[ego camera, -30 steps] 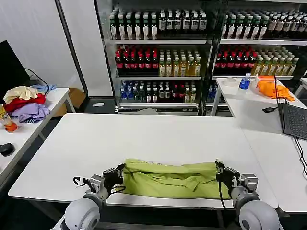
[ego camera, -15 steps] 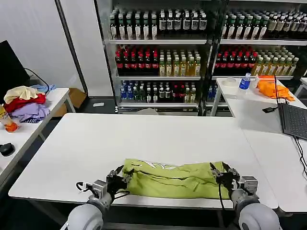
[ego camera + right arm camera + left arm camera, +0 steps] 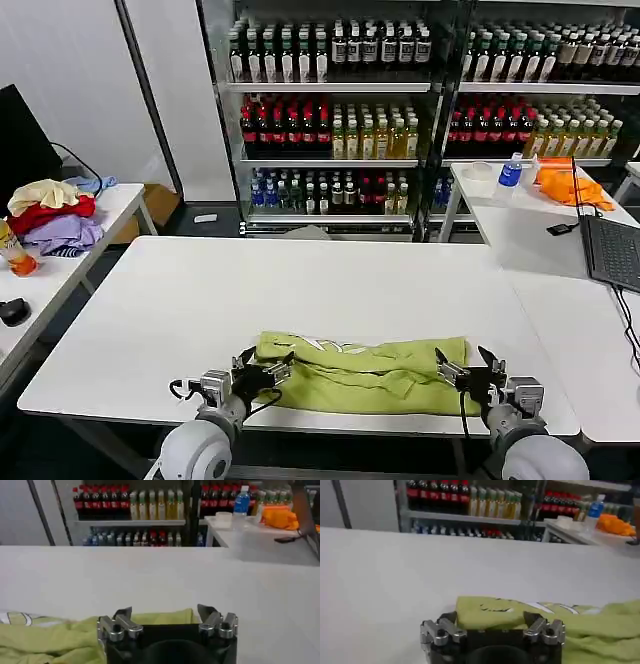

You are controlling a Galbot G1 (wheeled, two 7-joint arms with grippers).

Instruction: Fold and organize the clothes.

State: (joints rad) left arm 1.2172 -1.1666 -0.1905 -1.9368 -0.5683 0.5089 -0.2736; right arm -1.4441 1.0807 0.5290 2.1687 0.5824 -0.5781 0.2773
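The lime T-shirt (image 3: 365,365) lies bunched into a long band near the front edge of the white table (image 3: 300,280). The left gripper (image 3: 268,369) sits at its left end and the right gripper (image 3: 464,366) at its right end, both spread wide and holding nothing; judged released so the fold can settle. Beyond the shirt the tabletop is bare. The front edge lies close behind both grippers, limiting rearward travel.
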